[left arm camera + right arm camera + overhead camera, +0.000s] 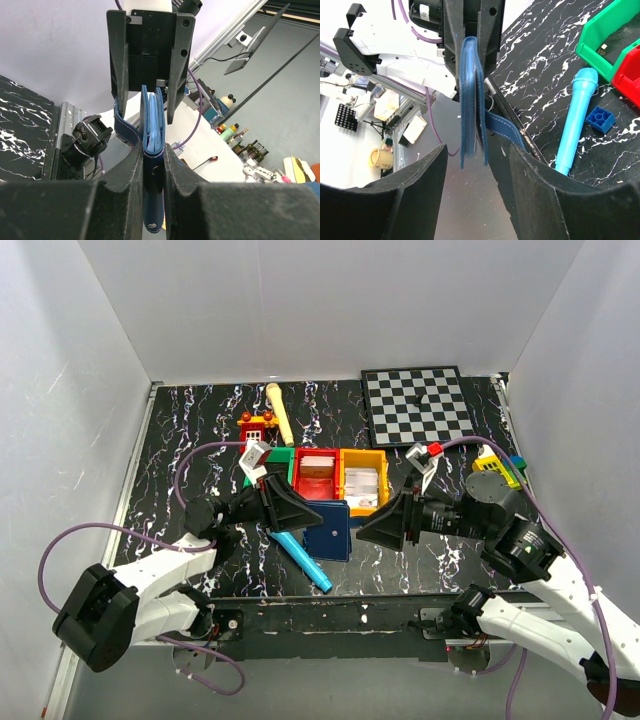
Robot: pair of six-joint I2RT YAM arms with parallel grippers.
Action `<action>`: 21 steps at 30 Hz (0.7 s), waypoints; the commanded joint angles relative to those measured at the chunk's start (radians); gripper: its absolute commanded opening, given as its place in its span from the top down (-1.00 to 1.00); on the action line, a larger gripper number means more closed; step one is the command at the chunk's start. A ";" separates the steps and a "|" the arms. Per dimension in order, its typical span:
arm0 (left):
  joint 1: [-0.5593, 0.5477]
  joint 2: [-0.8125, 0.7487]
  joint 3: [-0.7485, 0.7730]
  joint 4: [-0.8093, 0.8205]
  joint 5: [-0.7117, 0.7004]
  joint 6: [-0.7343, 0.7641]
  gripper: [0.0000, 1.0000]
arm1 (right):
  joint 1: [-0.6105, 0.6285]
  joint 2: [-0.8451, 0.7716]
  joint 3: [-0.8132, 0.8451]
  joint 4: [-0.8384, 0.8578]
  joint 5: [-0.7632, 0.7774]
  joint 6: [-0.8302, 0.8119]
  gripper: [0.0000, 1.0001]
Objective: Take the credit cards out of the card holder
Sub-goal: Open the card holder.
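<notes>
The card holder (331, 530), a dark navy folding wallet, is held on edge above the table's front, between the two arms. My left gripper (303, 516) is shut on it; in the left wrist view its fingers (131, 172) clamp the holder (153, 200), and light blue layers (152, 125) show at its far edge. The strap flap (125, 129) hangs loose. My right gripper (372, 529) faces it, open. In the right wrist view the holder's edge (470, 95) reaches just between that gripper's (477, 150) spread fingertips, without touching. No separate card shows.
A cyan toy microphone (303, 562) and a small blue brick (600, 119) lie on the black marbled table under the holder. Green (281, 462), red (317, 476) and yellow (365, 481) bins stand behind. A chessboard (418, 405), a wooden bat (280, 412) and toys lie farther back.
</notes>
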 commanded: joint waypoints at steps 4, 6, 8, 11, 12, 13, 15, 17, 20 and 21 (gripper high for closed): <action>0.034 -0.005 0.068 0.035 0.004 0.007 1.00 | -0.005 -0.038 -0.010 0.039 -0.013 0.014 -0.22; 0.044 0.000 0.072 0.035 0.009 0.004 1.00 | -0.004 -0.044 -0.012 0.036 -0.011 0.013 -0.23; 0.052 0.003 0.074 0.030 0.012 0.001 1.00 | -0.007 -0.048 -0.010 0.033 -0.011 0.011 -0.23; 0.055 0.003 0.071 0.032 0.015 0.000 1.00 | -0.007 -0.046 -0.010 0.033 -0.010 0.011 -0.24; 0.057 0.002 0.069 0.036 0.017 -0.002 1.00 | -0.007 -0.044 -0.013 0.034 -0.008 0.013 -0.26; 0.058 0.000 0.068 0.039 0.018 -0.005 1.00 | -0.007 -0.043 -0.015 0.040 -0.010 0.017 -0.27; 0.061 0.000 0.068 0.042 0.021 -0.010 1.00 | -0.007 -0.034 -0.022 0.052 -0.017 0.025 -0.34; 0.063 0.000 0.069 0.050 0.026 -0.016 1.00 | -0.007 -0.025 -0.030 0.074 -0.028 0.042 -0.38; 0.064 0.005 0.077 0.067 0.032 -0.031 1.00 | -0.005 -0.015 -0.045 0.102 -0.025 0.060 -0.40; 0.063 0.006 0.078 0.076 0.035 -0.039 1.00 | -0.007 -0.012 -0.052 0.106 -0.018 0.066 -0.40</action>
